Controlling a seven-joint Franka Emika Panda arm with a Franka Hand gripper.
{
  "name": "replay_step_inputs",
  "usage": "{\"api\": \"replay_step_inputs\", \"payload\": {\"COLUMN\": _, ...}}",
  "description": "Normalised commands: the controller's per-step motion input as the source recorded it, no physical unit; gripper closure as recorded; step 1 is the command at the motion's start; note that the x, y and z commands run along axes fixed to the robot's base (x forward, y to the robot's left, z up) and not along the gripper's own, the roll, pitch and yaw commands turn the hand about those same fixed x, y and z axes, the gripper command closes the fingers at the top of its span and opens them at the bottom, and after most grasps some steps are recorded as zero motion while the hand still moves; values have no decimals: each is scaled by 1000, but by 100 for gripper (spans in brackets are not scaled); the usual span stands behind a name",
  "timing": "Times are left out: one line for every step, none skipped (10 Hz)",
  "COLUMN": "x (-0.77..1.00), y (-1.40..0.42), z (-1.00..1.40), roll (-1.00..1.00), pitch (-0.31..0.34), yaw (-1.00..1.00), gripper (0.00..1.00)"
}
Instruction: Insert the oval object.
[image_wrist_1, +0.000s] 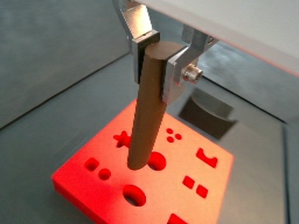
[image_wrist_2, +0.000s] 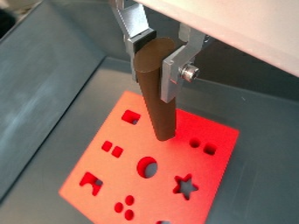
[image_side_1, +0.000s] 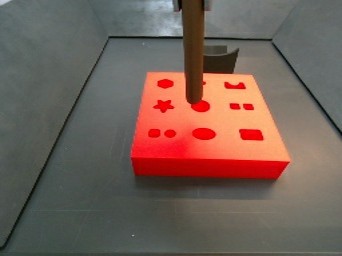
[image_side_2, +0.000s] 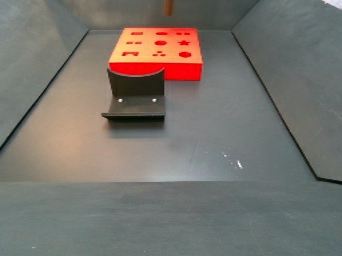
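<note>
The gripper (image_wrist_1: 162, 54) hangs over the red block (image_side_1: 214, 140), and its jaws pinch the top of the brown stick (image_wrist_1: 147, 114). The stick points down at a slight tilt. In a side view its bottom tip lines up with the small round-looking hole (image_side_1: 202, 104) in the middle of the block, but it still hangs well above it. The bigger oval hole (image_side_1: 203, 133) is just at 6 o'clock from it.

To do this well, I think the stick should be straight up, line up with the right hole, and go down slowly. The dark bracket (image_side_2: 134, 97) stands near the block and is not in the way.
</note>
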Motion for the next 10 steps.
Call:
{"api": "replay_step_inputs", "payload": {"x": 9, "y": 0, "z": -14, "roll": 210, "pitch": 0, "yaw": -900, "gripper": 100}}
{"api": "replay_step_inputs", "payload": {"x": 6, "y": 0, "z": -3, "roll": 201, "pitch": 0, "yaw": -914, "gripper": 100}}
{"api": "replay_step_inputs", "payload": {"x": 111, "y": 0, "z": 0, "roll": 129, "pitch": -26, "yaw": -917, "gripper": 100}}
{"api": "replay_step_inputs", "payload": {"x": 100, "y": -29, "z": 0, "roll": 57, "pitch": -4, "yaw": -940, "gripper": 100}}
{"api": "replay_step_inputs", "payload": {"x": 51, "y": -9, "z": 0, "roll": 59, "pitch": -10, "yaw": -983, "gripper": 100}}
{"api": "replay_step_inputs", "payload": {"x": 14, "y": 0, "z": -23, "roll": 33, "pitch": -16, "yaw": -1000, "gripper": 100}}
{"api": "replay_step_inputs", "payload": {"x": 0, "y": 0, "z": -66, "roll": 46, "pitch": 0, "yaw": -1000, "gripper": 100}}
{"api": "replay_step_inputs", "payload": {"x": 0, "y": 0, "z": -100, "roll": 73, "pitch": 0, "yaw": -997, "gripper": 100}}
{"api": "replay_step_inputs", "payload": {"x": 106, "y": 0, "z": -80, "roll": 70, "pitch": 0, "yaw": -900, "gripper": 100}}
{"api": "replay_step_inputs", "payload": {"x": 111, "y": 0, "z": -100, "roll": 81, "pitch": 0, "yaw": -886, "gripper": 100}}
